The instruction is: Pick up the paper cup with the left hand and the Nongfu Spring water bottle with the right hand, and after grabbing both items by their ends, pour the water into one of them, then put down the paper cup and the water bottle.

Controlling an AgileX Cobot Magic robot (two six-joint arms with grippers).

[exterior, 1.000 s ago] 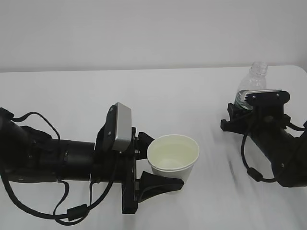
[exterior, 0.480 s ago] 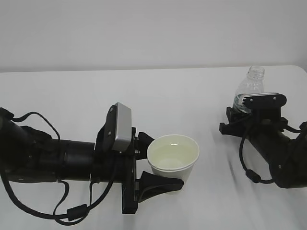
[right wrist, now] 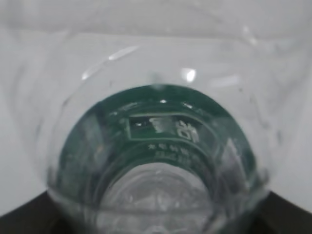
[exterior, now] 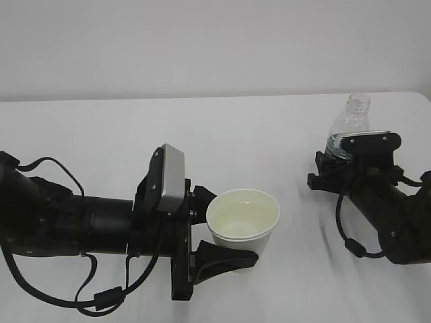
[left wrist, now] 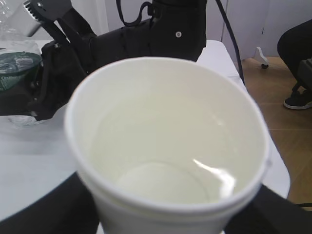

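The white paper cup (exterior: 242, 217) sits at the middle front with my left gripper (exterior: 232, 230) shut around its lower part, one black finger (exterior: 225, 258) in front and the other behind. In the left wrist view the paper cup (left wrist: 165, 146) fills the frame, with clear water (left wrist: 161, 183) low inside it. The Nongfu Spring water bottle (exterior: 350, 121) stands upright at the far right, capless, between the jaws of my right gripper (exterior: 339, 153). Up close its green label (right wrist: 161, 131) shows, with dark fingers (right wrist: 19, 220) at its sides. Whether they press it does not show.
The white table (exterior: 236, 134) ends just right of the bottle, against a plain wall. My left arm and its looping cable (exterior: 40, 168) lie across the front left. Past the table edge there is wooden floor and a person's shoe (left wrist: 297, 100).
The right gripper has lowered the bottle slightly and shifted it a little left, then held still. The left gripper and the cup have not moved.
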